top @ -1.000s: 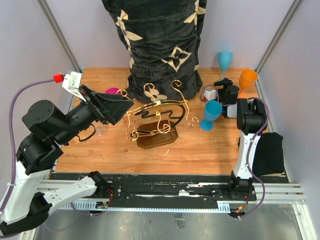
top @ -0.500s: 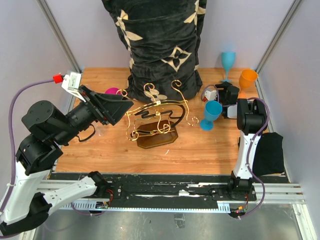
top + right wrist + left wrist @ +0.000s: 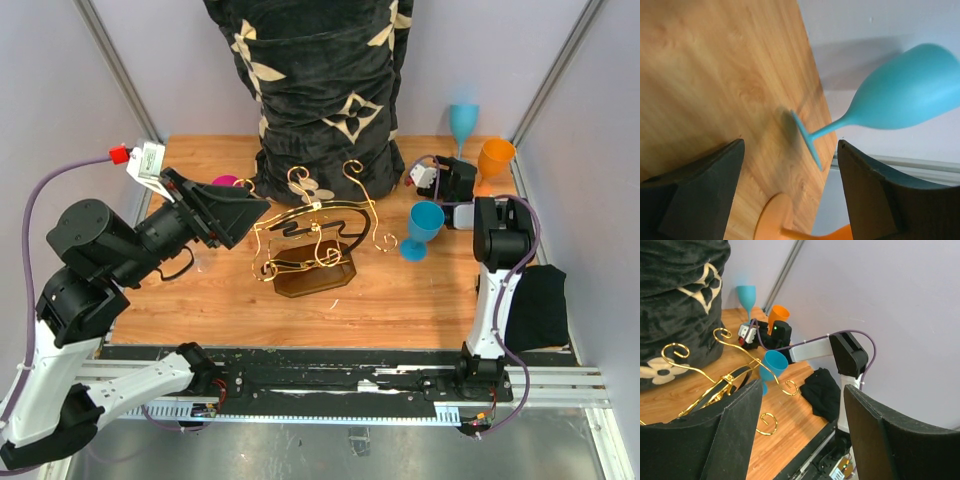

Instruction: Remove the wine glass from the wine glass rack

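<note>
The wine glass rack [image 3: 310, 245] is a gold curly wire stand on a dark hexagonal base, mid-table; it also shows in the left wrist view [image 3: 735, 377]. A blue wine glass [image 3: 425, 222] sits at the rack's right spiral arm [image 3: 774, 365]; I cannot tell whether it hangs or stands. My left gripper [image 3: 245, 212] [image 3: 800, 440] is open and empty at the rack's left side. My right gripper [image 3: 445, 172] [image 3: 790, 190] is open and empty at the back right. It faces a tilted, blurred teal glass [image 3: 905, 90] [image 3: 463, 118].
An orange glass [image 3: 495, 157] [image 3: 775, 220] stands just right of the right gripper. A pink glass [image 3: 225, 182] is behind the left gripper. A black floral cushion [image 3: 320, 80] stands behind the rack. A black cloth [image 3: 540, 305] lies at the table's right edge.
The teal glass at the back right has shifted right and looks blurred. My right gripper has moved slightly back and left. The left arm and the rack are nearly still.
</note>
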Robot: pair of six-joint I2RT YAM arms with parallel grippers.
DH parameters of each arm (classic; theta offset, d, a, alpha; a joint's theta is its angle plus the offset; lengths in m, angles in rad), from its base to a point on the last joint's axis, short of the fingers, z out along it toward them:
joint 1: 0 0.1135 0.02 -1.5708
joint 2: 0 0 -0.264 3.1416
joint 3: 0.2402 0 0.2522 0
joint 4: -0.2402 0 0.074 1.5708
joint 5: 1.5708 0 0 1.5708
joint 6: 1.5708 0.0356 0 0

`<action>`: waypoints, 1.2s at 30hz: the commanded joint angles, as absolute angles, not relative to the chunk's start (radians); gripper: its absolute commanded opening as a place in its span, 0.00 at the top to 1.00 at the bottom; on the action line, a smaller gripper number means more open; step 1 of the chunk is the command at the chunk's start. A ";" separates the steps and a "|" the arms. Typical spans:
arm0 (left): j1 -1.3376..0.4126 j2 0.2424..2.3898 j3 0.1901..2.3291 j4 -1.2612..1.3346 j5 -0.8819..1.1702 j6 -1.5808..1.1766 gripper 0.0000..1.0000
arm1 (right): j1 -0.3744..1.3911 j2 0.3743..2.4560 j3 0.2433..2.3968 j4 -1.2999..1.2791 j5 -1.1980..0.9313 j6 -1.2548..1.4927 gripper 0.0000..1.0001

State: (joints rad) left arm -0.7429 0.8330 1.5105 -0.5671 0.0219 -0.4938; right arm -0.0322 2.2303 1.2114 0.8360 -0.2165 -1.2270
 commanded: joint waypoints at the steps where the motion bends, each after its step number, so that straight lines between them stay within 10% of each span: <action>1: -0.744 0.839 1.498 -0.519 0.036 -0.486 0.29 | 0.001 2.140 1.299 0.720 -0.212 -1.065 0.24; 14: -0.744 0.859 1.509 -0.523 0.017 -0.473 0.29 | 0.009 2.082 1.780 0.210 -0.053 -0.523 0.28; 24: -0.744 0.874 1.524 -0.527 0.005 -0.469 0.30 | -0.039 2.284 2.437 -0.363 0.111 -0.307 0.12; 36: -0.744 0.868 1.501 -0.526 -0.018 -0.466 0.29 | -0.158 2.392 2.585 -0.559 -0.067 -0.062 0.12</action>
State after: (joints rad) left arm -0.7429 0.8742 1.5070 -0.5541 -0.0017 -0.4831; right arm -0.1127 2.3764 2.5500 -0.4919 0.0044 -0.1844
